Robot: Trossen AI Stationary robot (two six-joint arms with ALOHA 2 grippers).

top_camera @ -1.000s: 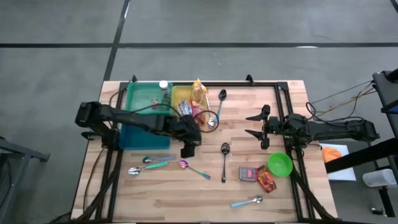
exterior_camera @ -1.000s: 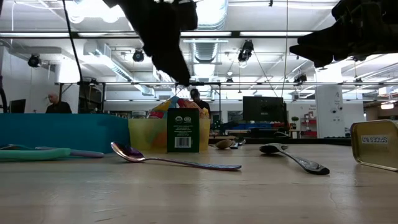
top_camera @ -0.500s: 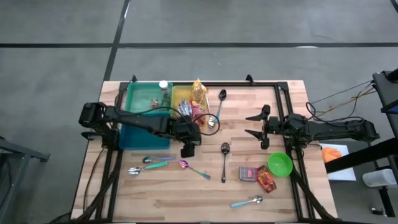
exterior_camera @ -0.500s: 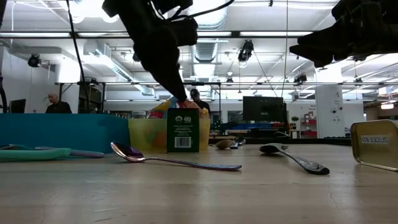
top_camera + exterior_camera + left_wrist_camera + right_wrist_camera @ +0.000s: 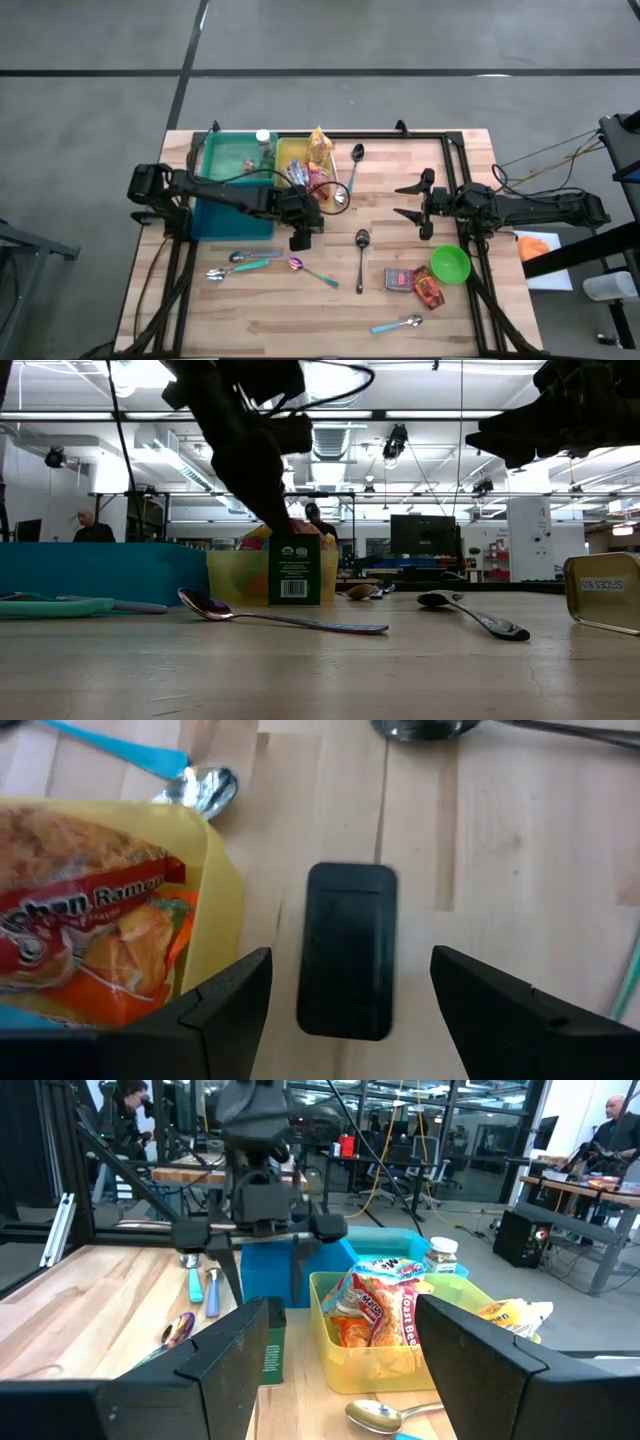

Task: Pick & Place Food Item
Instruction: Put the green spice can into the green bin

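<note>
The left tool [image 5: 301, 238] is seen poised above a small dark box [image 5: 347, 949] standing on the counter [image 5: 330, 310] just beside the yellow bin [image 5: 222, 910], its fingers spread apart with nothing held. A ramen packet [image 5: 85, 945] lies in that bin. The right tool [image 5: 409, 201] waits apart, open and empty, near the green bowl [image 5: 450, 264].

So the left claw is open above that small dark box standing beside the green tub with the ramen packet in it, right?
Nearly: the tub holding the ramen packet is yellow, not green, as the left wrist view shows. The left gripper does hang open above the small dark box beside it.
</note>
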